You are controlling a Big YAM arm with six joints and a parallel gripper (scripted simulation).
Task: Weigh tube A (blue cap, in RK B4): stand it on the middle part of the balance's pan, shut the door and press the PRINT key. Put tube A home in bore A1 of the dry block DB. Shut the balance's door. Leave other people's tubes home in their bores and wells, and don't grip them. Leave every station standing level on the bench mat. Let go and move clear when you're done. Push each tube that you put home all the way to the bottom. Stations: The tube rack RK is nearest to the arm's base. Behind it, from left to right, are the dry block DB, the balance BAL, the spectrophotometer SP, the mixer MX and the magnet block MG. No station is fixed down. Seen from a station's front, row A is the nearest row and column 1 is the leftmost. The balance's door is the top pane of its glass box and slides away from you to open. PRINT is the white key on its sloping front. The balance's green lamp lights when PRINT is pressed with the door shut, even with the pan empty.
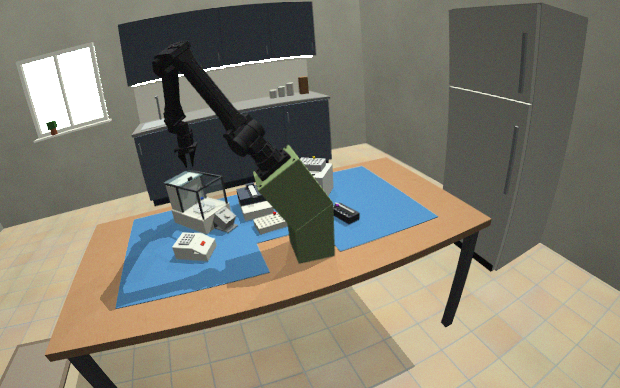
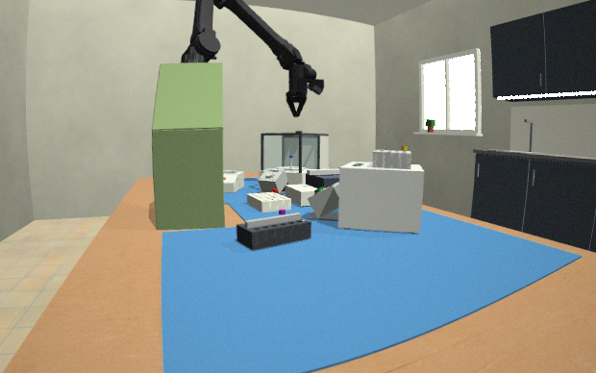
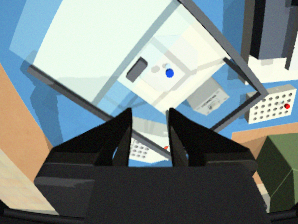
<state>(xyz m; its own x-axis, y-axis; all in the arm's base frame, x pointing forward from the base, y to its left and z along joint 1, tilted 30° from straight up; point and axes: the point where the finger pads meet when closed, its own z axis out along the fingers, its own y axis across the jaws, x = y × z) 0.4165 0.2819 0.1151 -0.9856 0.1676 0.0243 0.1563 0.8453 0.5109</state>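
Tube A, with its blue cap [image 3: 169, 72] [image 2: 291, 161], stands upright on the pan inside the balance's glass box [image 1: 186, 218] [image 2: 274, 149] [image 3: 100, 36]. The top pane looks slid back, and I see the cap from straight above. My gripper [image 1: 189, 162] [image 2: 294, 114] [image 3: 150, 114] hangs well above the box, pointing down. Its fingers stand a narrow gap apart with nothing between them. The balance's sloping front [image 1: 226, 218] [image 3: 209, 98] faces the rack RK [image 1: 270, 221] [image 2: 268, 201] [image 3: 273, 106]. The dry block DB [image 1: 192, 246] [image 2: 234, 180] stands left of the balance.
The arm's green base block [image 1: 305, 210] [image 2: 188, 144] stands by the rack, which holds a red-capped tube. Behind it are the dark spectrophotometer [image 1: 252, 199], the white mixer [image 1: 322, 175] [image 2: 380, 194] and the black magnet block [image 1: 346, 212] [image 2: 274, 233] with a purple-capped tube.
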